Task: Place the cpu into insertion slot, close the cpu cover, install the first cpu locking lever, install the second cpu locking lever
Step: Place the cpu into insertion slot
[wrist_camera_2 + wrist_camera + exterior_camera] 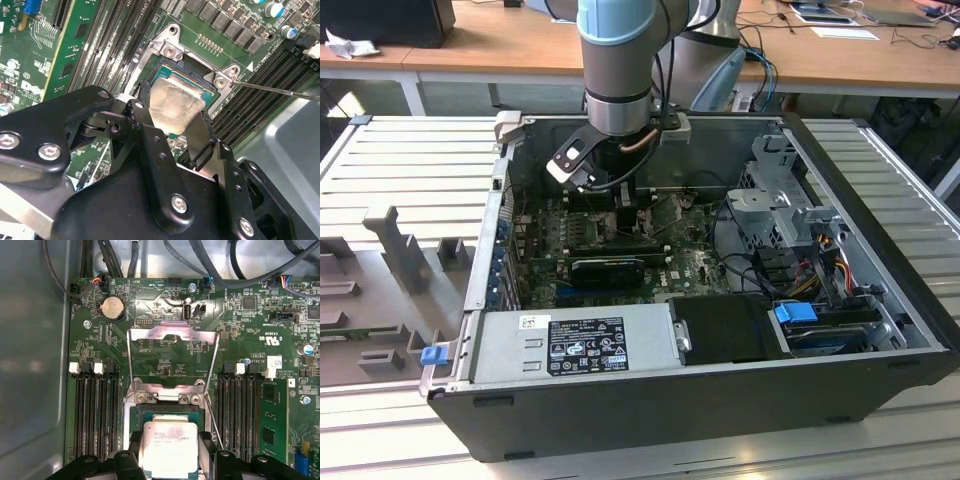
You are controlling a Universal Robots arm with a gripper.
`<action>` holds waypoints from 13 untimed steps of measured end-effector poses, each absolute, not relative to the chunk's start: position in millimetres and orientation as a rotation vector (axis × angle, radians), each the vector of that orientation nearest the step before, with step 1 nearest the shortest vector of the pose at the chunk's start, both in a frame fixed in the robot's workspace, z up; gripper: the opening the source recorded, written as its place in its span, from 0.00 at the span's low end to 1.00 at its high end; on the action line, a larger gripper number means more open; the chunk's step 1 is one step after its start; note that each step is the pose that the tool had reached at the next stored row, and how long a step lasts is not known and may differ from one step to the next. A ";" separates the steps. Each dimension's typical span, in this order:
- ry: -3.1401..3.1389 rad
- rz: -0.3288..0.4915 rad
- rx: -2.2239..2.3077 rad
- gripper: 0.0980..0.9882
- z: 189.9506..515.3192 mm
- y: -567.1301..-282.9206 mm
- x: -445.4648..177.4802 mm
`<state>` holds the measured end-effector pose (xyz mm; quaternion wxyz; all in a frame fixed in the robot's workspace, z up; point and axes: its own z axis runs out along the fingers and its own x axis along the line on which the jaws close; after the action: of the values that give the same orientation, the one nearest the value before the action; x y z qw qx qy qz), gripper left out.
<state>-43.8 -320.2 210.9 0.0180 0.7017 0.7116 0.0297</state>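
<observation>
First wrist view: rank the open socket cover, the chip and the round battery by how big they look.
1. socket cover, widest.
2. chip, though it sits nearest the camera.
3. round battery, clearly smallest.

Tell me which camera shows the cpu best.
The first wrist view: the cpu faces the camera, nearly its whole metal top visible, held in the gripper. The second wrist view shows it at a slant, partly behind the gripper. In the exterior view the arm stands in front of that spot.
</observation>
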 end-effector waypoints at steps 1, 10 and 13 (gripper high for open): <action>2.203 0.092 2.187 0.48 210.4 -319.9 -43.8; 2.197 0.092 2.192 0.48 205.1 -319.3 -43.2; 2.198 0.092 2.192 0.48 203.0 -319.1 -43.1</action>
<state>-43.1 -319.1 203.0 0.0180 0.7058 0.7076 0.0296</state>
